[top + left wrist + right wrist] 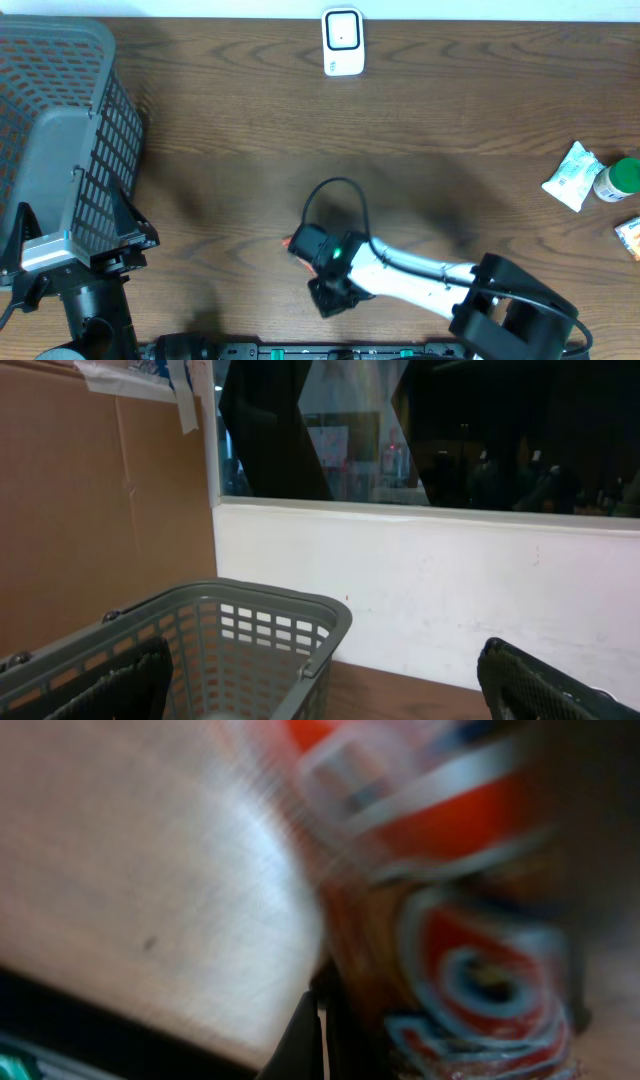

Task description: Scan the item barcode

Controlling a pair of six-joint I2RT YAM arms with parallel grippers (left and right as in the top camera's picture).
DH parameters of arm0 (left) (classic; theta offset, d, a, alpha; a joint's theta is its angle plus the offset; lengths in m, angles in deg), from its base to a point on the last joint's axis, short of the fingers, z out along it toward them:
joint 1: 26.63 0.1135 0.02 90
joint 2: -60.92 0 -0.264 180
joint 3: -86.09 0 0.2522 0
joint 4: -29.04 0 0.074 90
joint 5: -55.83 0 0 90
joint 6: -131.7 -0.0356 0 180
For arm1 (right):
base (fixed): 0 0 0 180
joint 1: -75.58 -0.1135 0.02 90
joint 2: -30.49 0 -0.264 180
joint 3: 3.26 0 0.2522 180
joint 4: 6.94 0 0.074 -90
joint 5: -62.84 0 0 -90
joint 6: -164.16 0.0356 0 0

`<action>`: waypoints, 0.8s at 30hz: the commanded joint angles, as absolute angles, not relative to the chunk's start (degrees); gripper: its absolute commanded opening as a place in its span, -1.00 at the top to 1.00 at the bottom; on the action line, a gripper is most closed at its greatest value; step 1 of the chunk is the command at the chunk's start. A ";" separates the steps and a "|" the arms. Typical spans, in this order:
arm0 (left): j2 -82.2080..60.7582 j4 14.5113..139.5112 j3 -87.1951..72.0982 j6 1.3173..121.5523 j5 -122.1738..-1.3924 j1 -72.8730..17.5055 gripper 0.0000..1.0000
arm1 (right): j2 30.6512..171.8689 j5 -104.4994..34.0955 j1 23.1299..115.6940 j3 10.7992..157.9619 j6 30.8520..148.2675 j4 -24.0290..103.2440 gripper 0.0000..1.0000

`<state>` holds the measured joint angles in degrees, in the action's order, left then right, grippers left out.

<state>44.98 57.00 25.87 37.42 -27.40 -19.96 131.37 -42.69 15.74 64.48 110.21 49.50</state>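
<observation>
Grey basket (100, 110) left, white scanner (342, 42) beyond

Open across middle of dark wooden table (230, 130); hemmed left by grey plastic lattice basket (60, 130), far edge by small white scanner (342, 42), right by white packet (572, 176).

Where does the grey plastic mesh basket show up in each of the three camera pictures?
Overhead: the grey plastic mesh basket fills the far left edge.
Left wrist: the basket sits at bottom left.
Right wrist: not in it.
Shared landmark: the brown wooden table.
</observation>
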 commanded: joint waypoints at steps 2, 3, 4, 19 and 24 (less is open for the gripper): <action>45.46 56.87 26.15 37.95 -27.71 -19.67 -0.96 | 131.41 -38.62 26.21 66.25 111.11 49.65 0.98; 45.44 56.89 26.15 37.95 -27.71 -19.67 -0.96 | 131.41 -38.62 28.24 66.64 110.74 49.69 0.97; 45.46 56.89 26.15 37.95 -27.71 -19.67 -0.95 | 131.41 -38.69 30.54 67.21 109.54 49.69 0.98; 45.44 56.91 26.15 37.97 -27.71 -16.55 -0.96 | 131.41 -42.75 36.18 74.80 106.11 62.81 0.97; 45.44 56.91 26.15 37.97 -27.71 -15.59 -0.96 | 131.43 -42.43 31.68 73.59 107.53 63.20 0.96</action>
